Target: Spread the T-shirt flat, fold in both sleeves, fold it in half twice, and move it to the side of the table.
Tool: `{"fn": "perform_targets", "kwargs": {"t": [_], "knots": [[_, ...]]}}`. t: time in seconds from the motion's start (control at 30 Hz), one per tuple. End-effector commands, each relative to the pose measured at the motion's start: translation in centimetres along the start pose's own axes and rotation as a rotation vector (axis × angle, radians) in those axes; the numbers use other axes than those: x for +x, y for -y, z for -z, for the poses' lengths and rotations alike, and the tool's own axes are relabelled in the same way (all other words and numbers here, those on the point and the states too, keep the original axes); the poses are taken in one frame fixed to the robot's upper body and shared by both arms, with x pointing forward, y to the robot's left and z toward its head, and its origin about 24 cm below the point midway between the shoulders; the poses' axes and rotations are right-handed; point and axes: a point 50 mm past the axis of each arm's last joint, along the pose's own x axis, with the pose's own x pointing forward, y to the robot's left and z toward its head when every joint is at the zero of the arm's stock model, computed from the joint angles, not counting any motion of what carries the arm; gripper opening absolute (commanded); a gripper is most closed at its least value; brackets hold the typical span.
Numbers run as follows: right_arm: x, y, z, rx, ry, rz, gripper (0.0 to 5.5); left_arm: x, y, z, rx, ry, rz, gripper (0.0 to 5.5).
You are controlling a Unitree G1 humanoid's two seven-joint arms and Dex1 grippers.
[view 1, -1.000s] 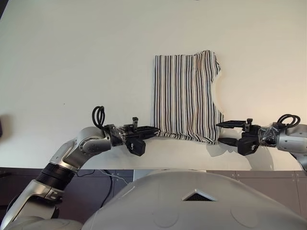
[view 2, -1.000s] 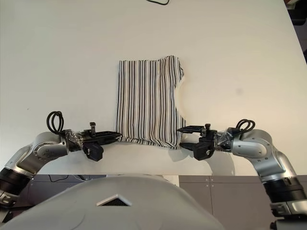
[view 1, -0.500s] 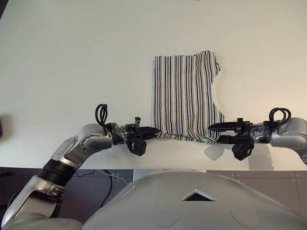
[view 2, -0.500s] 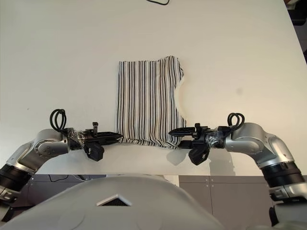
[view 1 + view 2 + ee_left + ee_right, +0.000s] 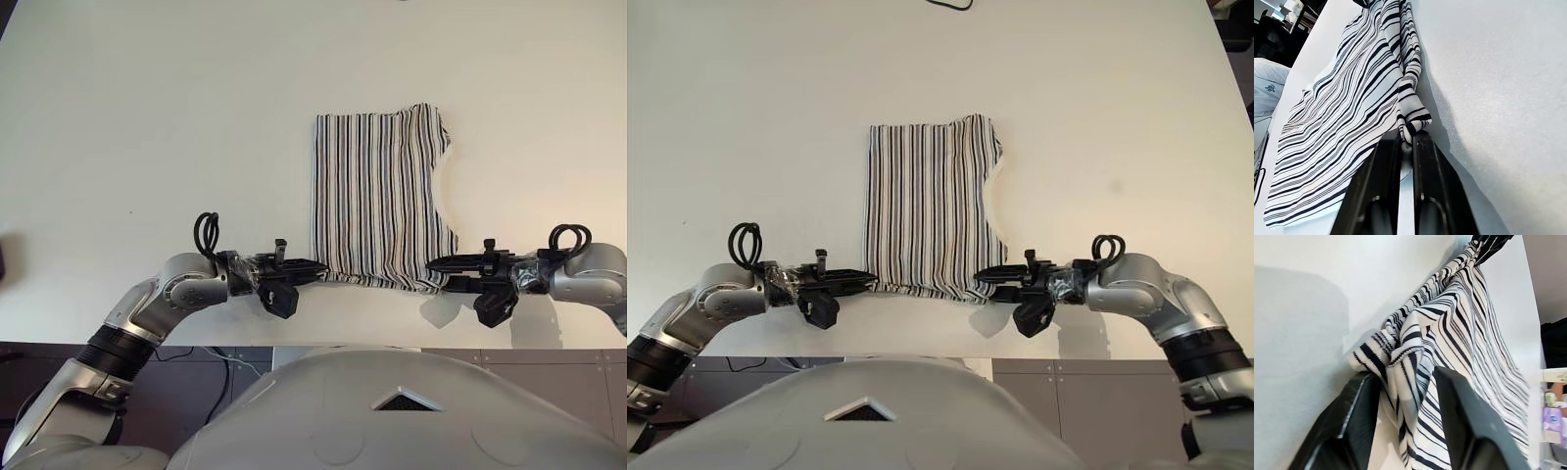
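Here we are at the near edge of the white counter [image 5: 147, 147]. The striped T-shirt [image 5: 377, 196] lies flat just right of centre as a tall narrow panel, the scoop of the neckline showing on its right side, so I judge the sleeves and the first halving are done and the second halving is the step in hand. The left tool [image 5: 321, 265] is at the near-left corner, clenched on the hem; its wrist view shows the fingers [image 5: 1425, 166] squeezed together with a roll of striped cloth between them. The right tool [image 5: 438, 273] is at the near-right corner, its fingers [image 5: 1359, 406] parted on either side of the bunched hem, touching the fabric but not pinched tight as far as I can judge. So that side needs to close first, and close deep enough to catch every layer, because a folded corner likes to shed its lower plies. Then both corners want lifting together and level, with just enough pull between them to keep the near hem straight. Too much pull would drag the far half along the counter. The hem should travel over to the far edge and come down square on it, with the stripes lined up. Let go only once the cloth rests flat.
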Motion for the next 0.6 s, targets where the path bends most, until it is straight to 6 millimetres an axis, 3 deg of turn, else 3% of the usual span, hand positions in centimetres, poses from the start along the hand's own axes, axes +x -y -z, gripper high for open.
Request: {"fn": "perform_targets", "kwargs": {"t": [0.03, 0.23, 0.4, 0.6], "knots": [[0.4, -1.1, -0.3, 0.132, -0.024, -0.116, 1.23, -0.3, 1.0, 0.5, -0.037, -0.034, 0.06, 0.16], [-0.2, 0.1, 0.5, 0.149, -0.065, -0.112, 0.12, -0.2, 0.6, 0.4, -0.033, -0.02, 0.033, 0.16], [-1.0, 1.4, 0.0, 0.206, -0.024, -0.087, 0.1, -0.7, 0.1, -0.2, -0.047, 0.006, -0.013, 0.14], [-3.2, 3.7, -2.6, 0.42, 0.085, -0.038, 0.1, -1.8, -0.5, -2.6, -0.203, 0.066, -0.099, 0.14]]}}
